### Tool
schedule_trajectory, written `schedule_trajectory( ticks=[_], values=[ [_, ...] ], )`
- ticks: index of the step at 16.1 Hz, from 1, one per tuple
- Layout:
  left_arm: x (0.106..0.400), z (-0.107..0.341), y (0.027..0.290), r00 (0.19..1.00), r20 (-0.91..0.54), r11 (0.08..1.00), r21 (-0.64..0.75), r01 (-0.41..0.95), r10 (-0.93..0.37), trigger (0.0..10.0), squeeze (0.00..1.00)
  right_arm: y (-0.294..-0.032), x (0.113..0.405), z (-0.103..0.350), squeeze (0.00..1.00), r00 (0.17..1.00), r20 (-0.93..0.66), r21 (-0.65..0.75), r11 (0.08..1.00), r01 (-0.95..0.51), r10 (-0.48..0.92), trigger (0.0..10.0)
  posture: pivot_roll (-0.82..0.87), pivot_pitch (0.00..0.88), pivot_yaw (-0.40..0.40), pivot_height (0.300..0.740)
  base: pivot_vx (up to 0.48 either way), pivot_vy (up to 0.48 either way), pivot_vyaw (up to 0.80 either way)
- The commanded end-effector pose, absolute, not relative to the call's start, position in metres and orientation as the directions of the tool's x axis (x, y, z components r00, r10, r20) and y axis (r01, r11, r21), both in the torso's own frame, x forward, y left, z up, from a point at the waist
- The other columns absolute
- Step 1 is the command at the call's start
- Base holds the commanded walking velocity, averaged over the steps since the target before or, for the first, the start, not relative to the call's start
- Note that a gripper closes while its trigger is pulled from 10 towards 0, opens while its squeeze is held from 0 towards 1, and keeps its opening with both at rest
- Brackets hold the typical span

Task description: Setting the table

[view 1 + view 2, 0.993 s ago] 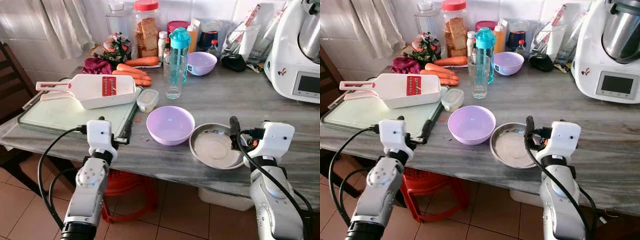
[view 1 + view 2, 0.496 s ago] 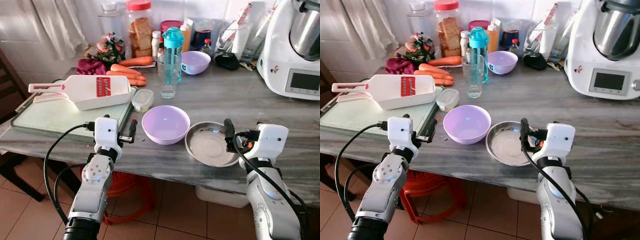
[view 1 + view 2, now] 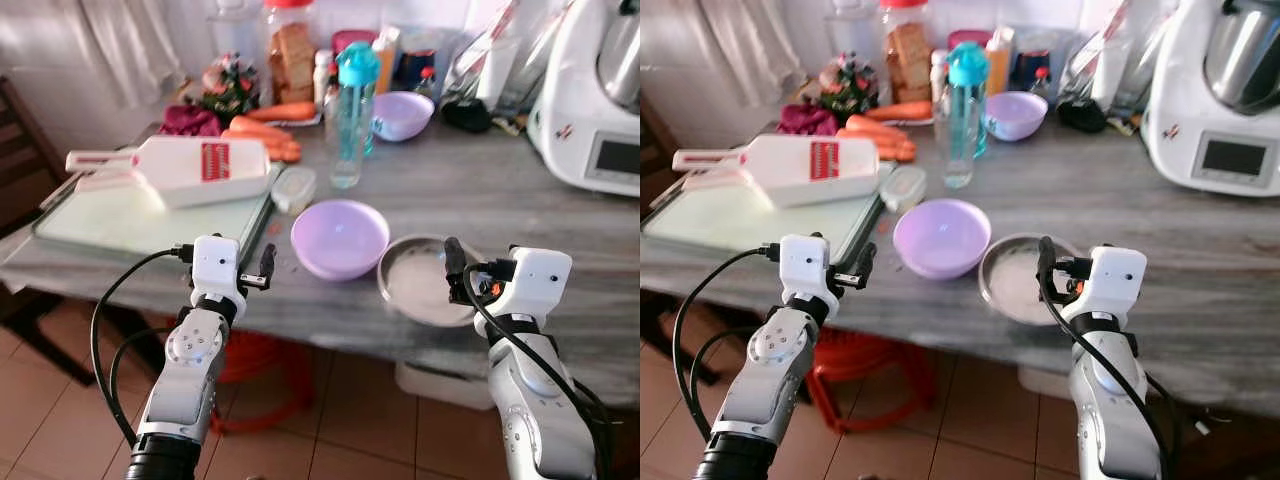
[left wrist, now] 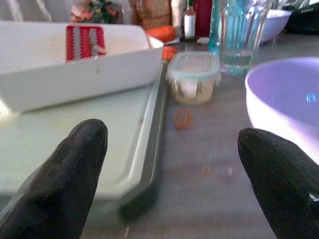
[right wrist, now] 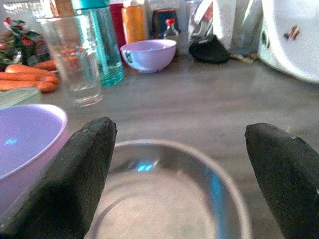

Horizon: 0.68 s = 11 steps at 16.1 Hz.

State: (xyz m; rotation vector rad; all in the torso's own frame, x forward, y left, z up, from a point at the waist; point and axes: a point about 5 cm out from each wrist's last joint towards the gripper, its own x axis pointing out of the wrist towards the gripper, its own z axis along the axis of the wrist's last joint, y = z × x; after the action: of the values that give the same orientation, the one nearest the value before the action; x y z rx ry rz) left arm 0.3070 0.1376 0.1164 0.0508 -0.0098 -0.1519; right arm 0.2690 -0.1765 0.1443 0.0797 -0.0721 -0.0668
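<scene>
At the near edge of the grey surface (image 3: 560,215), both arms reach forward level. The left pincer (image 4: 174,164) is spread before the green tray (image 4: 75,149); the right pincer (image 5: 179,169) is spread over the steel plate (image 3: 425,283). Two purple bowls: one (image 3: 339,236) left of the plate, one (image 3: 403,113) far back.

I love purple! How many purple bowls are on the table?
2. One big purple bowl sits near the front edge, beside the metal plate. A smaller purple bowl sits at the back, right of the blue bottle. Clutter could hide more.
</scene>
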Motion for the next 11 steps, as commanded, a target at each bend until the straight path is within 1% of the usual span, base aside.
schedule_trajectory(
  ticks=[1,3,11],
  values=[
    [0.3082,0.1165,0.1372,0.987,-0.003,0.985,0.058,0.160,-0.160,10.0,0.00,-0.1768,0.2677,0.1424,0.00,0.996,0.053,0.112,0.992,0.063,-0.070,10.0,-0.03,0.012,0.046,0.740,-0.379,0.000,0.00],
    [0.3085,0.1165,0.1366,0.986,-0.006,0.984,0.056,0.167,-0.167,10.0,0.00,-0.1789,0.2693,0.1426,0.00,0.996,0.056,0.079,0.995,0.068,-0.072,10.0,-0.03,0.013,0.046,0.740,-0.448,0.000,0.00],
    [0.3075,0.1157,0.1343,0.982,-0.009,0.980,0.058,0.191,-0.191,10.0,0.00,-0.1794,0.2716,0.1425,0.00,0.995,0.049,0.093,0.992,0.081,-0.086,10.0,-0.03,0.014,0.048,0.740,-0.439,0.000,0.00]
  ],
)
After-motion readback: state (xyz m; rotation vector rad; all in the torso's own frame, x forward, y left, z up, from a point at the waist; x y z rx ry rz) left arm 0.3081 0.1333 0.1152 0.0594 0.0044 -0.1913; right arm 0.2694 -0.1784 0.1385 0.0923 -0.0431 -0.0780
